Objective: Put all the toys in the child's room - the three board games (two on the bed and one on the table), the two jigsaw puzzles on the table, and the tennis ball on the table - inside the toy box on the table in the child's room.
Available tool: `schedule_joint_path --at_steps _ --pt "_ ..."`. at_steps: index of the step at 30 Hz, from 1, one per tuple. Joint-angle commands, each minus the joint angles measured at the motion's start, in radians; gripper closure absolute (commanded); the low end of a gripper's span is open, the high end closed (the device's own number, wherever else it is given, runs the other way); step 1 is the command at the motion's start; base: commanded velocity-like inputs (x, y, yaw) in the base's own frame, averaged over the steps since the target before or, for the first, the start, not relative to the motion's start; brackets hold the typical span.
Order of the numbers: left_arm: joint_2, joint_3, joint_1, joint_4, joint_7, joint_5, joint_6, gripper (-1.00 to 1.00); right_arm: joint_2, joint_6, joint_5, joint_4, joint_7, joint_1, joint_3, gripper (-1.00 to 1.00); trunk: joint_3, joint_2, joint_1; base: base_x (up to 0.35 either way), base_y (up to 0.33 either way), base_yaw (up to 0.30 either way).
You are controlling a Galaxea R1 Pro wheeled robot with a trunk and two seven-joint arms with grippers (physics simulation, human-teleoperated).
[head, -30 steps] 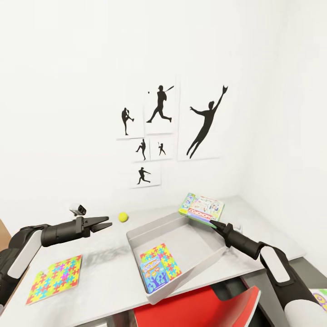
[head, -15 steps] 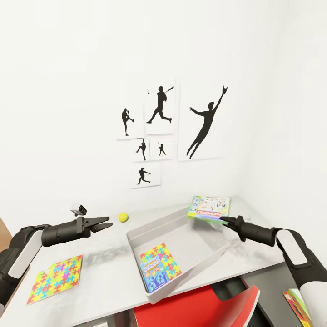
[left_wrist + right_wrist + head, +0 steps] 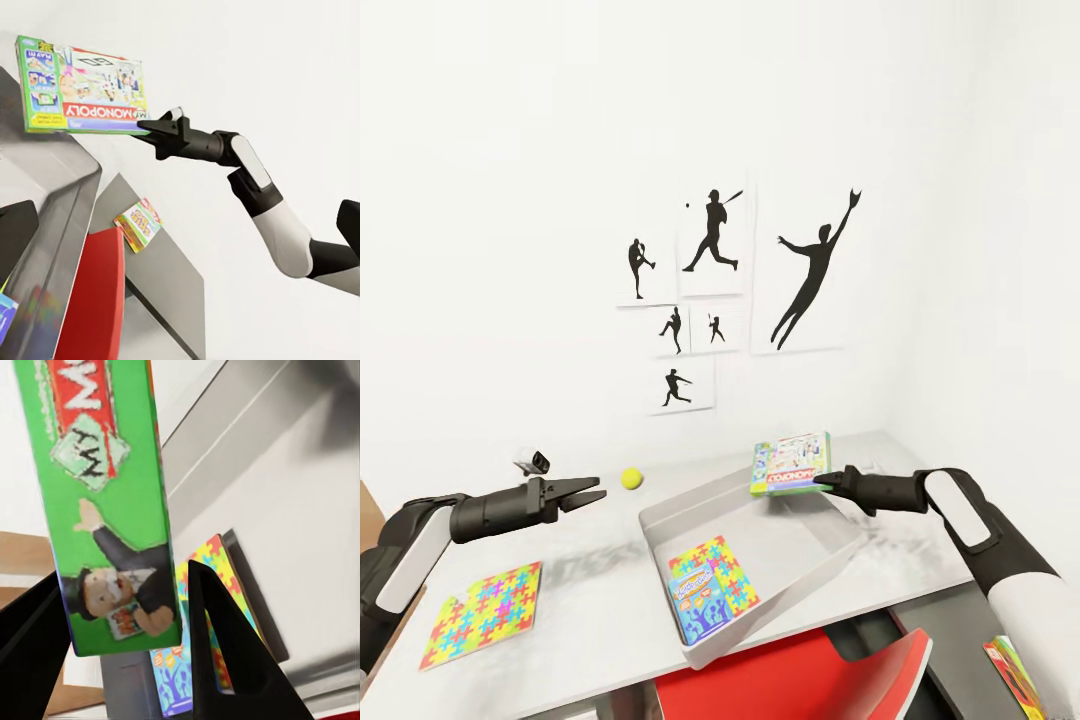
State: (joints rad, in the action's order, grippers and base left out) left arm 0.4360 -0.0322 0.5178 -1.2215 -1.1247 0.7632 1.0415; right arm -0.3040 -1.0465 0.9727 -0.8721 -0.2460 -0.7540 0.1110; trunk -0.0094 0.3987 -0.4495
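Right end effector (image 3: 826, 480) is clamped on the near edge of a board game (image 3: 791, 464), its two fingers (image 3: 225, 660) pressed on either side of the green box. That box hangs in the air, tilted, straight ahead of the fingertips and above the far corner of the toy box (image 3: 815, 575). Below and in front of this end effector, the grey bin sits on the tabletop (image 3: 600, 600) and already holds a jigsaw puzzle (image 3: 712, 575) with another printed game box (image 3: 698, 608) lying flat on its bottom.

Left end effector (image 3: 589, 492) hovers over the tabletop with its fingers wide open and nothing between them. Just beyond its tips and slightly to its right lies the tennis ball (image 3: 629, 479). Beneath that arm, nearer the robot, a second jigsaw puzzle (image 3: 482, 615) lies flat on the tabletop. A small white camera is mounted on the left end effector. Another colourful box (image 3: 139, 224) lies low beside the tabletop, under the right arm.
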Motion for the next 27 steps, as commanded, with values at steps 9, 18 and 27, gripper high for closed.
schedule_joint_path --at_steps 9,18,27 --pt "0.001 -0.002 0.001 0.000 -0.003 0.001 0.005 -1.00 -0.035 -0.001 -0.048 0.003 -0.009 -0.018 0.104 1.00 -0.001 0.001 0.000 0.000 0.000 0.000" --pt "0.003 -0.002 0.001 0.000 -0.003 0.002 0.005 -1.00 -0.043 -0.001 -0.077 0.136 -0.010 -0.124 0.275 1.00 -0.001 0.001 0.000 0.000 0.000 0.000" --pt "0.003 -0.002 0.001 0.000 -0.003 0.002 0.005 -1.00 -0.031 -0.001 -0.081 0.245 -0.010 -0.224 0.441 1.00 -0.001 0.001 0.000 0.000 0.000 0.000"
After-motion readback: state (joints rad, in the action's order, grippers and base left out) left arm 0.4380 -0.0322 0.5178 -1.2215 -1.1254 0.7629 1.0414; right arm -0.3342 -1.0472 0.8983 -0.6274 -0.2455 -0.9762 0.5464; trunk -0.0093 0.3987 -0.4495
